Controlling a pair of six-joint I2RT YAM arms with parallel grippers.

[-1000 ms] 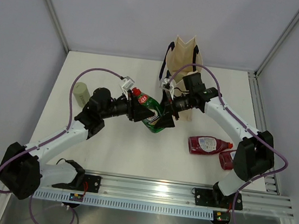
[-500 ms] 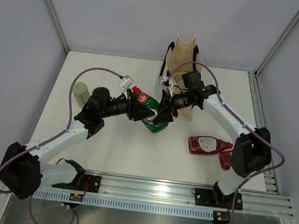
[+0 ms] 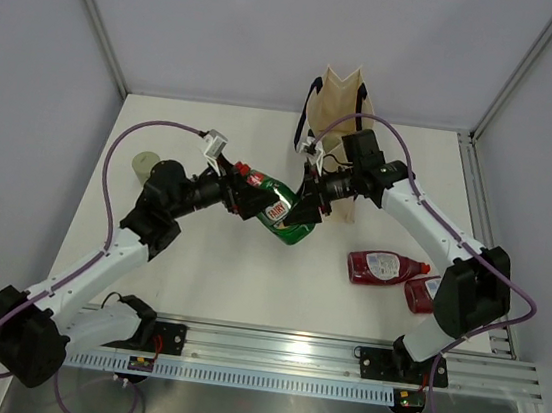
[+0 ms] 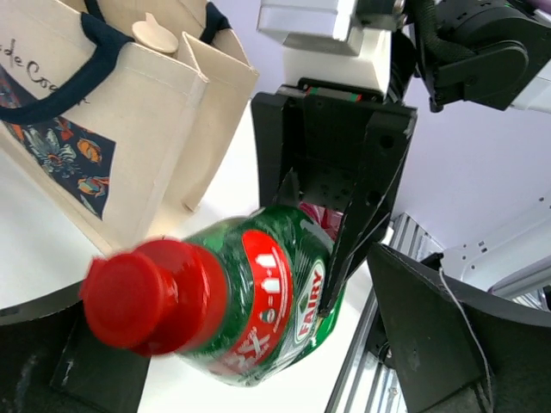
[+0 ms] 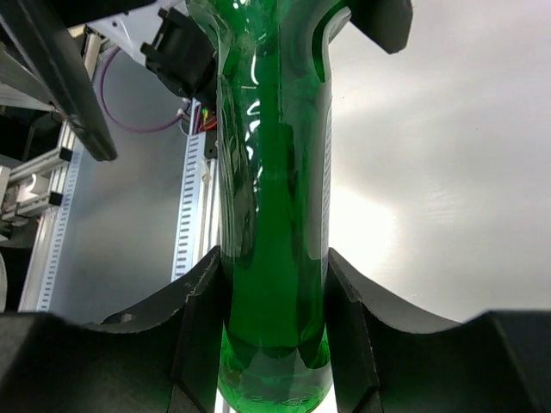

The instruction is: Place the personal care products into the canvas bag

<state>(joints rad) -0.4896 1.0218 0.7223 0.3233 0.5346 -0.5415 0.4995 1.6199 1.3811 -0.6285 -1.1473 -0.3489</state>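
- Green bottle [image 3: 278,207], red cap: tilted, off the table, base clamped in right gripper [image 3: 302,206].
- Bag [image 3: 337,103]: beige, navy handles, upright, far edge.
- Red bottle [image 3: 382,268]: lying, right side.
- Second red bottle [image 3: 417,295]: just beside it.
- Olive bottle [image 3: 146,164]: left side.

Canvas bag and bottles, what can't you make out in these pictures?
Top view: inside of the canvas bag, hidden by its walls and the right arm.
Top view: second red bottle, mostly behind the right arm.
Top view: olive bottle, partly behind the left arm.
Right wrist view: cap of the green bottle, cut off by the top edge.
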